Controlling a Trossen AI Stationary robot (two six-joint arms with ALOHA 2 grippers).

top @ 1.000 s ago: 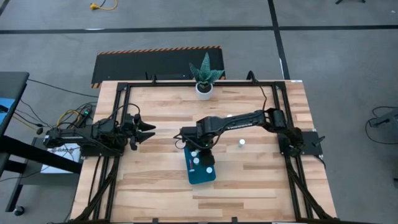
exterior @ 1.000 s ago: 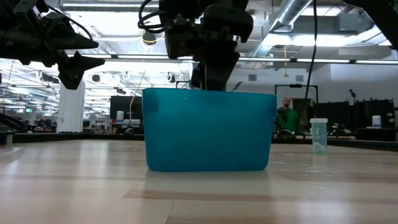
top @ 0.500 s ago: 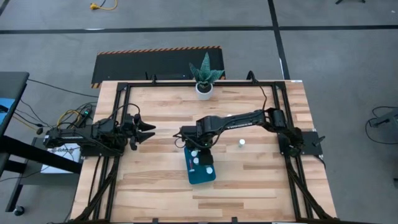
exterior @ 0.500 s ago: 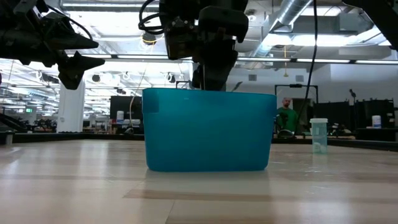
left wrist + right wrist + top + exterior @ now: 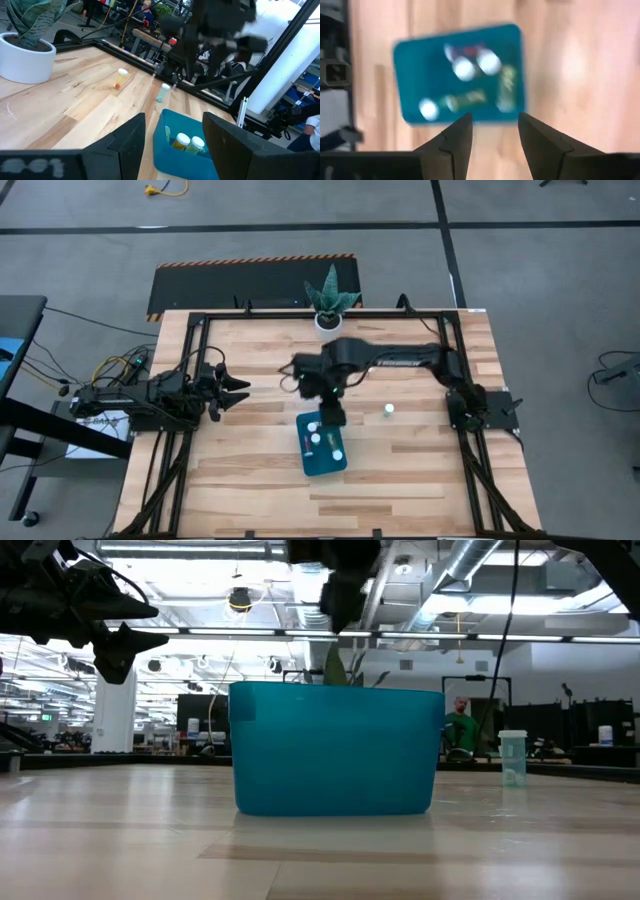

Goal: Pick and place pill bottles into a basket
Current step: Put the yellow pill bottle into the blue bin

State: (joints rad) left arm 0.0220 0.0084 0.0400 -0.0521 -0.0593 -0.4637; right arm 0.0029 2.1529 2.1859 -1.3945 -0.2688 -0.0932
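Overhead, the wooden table (image 5: 400,470) carries both dark arms. The right arm reaches in from the right edge, its forearm lying across the middle of the table toward the left, its wrist bent down so the right gripper (image 5: 333,414) hangs above the far end of the basket (image 5: 331,464). From its own wrist camera the right gripper (image 5: 494,134) looks straight down on the basket (image 5: 410,85); its two fingers stand parted with a clear gap and nothing between them, touching nothing. In the low view only the underside of this arm shows, above the rim of the basket (image 5: 335,750).

The left arm lies low along the left side of the table, pointing inward, well apart from the basket. Its left gripper (image 5: 240,390) is spread, the two fingers forked and empty; the left wrist view shows the left gripper (image 5: 174,145) the same way, parted and bare, aimed at the basket (image 5: 165,155).

A potted plant (image 5: 329,308) stands at the table's far edge.

Pill bottles (image 5: 322,440) lie inside the basket, about four or five of them, some upright, some on their sides. One stray bottle (image 5: 388,411) stands on the wood to the right of the basket, and another bottle (image 5: 120,78) stands nearer the plant.
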